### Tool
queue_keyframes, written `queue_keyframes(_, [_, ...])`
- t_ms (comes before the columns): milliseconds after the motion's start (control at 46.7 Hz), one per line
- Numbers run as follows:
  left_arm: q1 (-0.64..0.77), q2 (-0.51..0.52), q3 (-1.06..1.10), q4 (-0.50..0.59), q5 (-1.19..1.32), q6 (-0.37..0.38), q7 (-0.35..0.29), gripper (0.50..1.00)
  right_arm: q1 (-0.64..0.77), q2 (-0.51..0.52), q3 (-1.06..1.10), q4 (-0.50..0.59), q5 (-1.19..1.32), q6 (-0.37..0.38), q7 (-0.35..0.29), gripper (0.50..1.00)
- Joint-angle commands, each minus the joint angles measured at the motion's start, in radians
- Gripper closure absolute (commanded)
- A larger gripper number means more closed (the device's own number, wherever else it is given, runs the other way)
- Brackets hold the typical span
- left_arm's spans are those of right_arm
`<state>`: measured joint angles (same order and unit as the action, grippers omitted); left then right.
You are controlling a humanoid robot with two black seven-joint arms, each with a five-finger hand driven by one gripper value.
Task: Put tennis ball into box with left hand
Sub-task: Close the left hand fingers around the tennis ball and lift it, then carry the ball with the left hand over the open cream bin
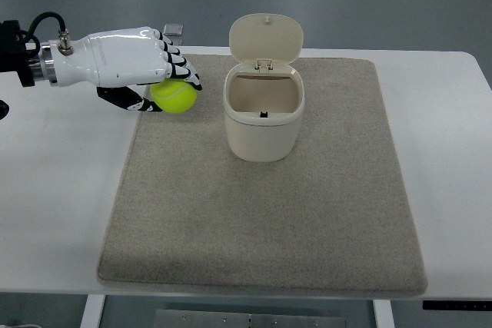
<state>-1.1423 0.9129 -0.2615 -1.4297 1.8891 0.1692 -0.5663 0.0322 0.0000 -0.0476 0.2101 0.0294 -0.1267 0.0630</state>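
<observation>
near edge: white table (54,213), its front rim running along the bottom of the top view. on it lies a grey-beige mat (261,228), rectangular, its near corners rounded, taking up most of the middle of the table; bare mat all along its near half.

middle: cream box (263,117) stands upright on the far half of the mat, slightly left of the mat's centre line. open top, inside looks pale brown, with a small dark mark at its inner front wall. the lid (266,38) is tipped up and back on a hinge at the far rim, its inner face showing.

left of the box, at the mat's far left corner: left hand (131,67), white shell with black finger joints, arm coming in from the left edge with a black cable at the wrist. fingers (178,63) curled over the tennis ball (174,97), thumb under it; the yellow-green ball is gripped beneath the palm, near the box but apart from it, not over the opening.

far: small grey object (174,33) behind the hand, partly hidden, cannot tell what it is. grey floor beyond the table.
</observation>
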Motion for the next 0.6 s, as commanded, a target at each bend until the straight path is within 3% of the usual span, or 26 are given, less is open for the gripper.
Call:
queue_keyframes(0, [-0.039,-0.011,0.01,-0.005,-0.002,-0.011,0.0,1.0,0.0,0.0,0.0,0.0,0.0,0.001,0.0,0.599])
queue_keyframes(321, [-0.168,-0.14,0.096,0.029,-0.01,-0.036,0.009,1.0,0.0,0.0,0.0,0.0,0.0,0.001,0.0,0.599])
queue_keyframes(578, [-0.208,-0.252,0.102,0.127,-0.01,-0.04,0.011,1.0,0.0,0.0,0.0,0.0,0.0,0.001,0.0,0.599])
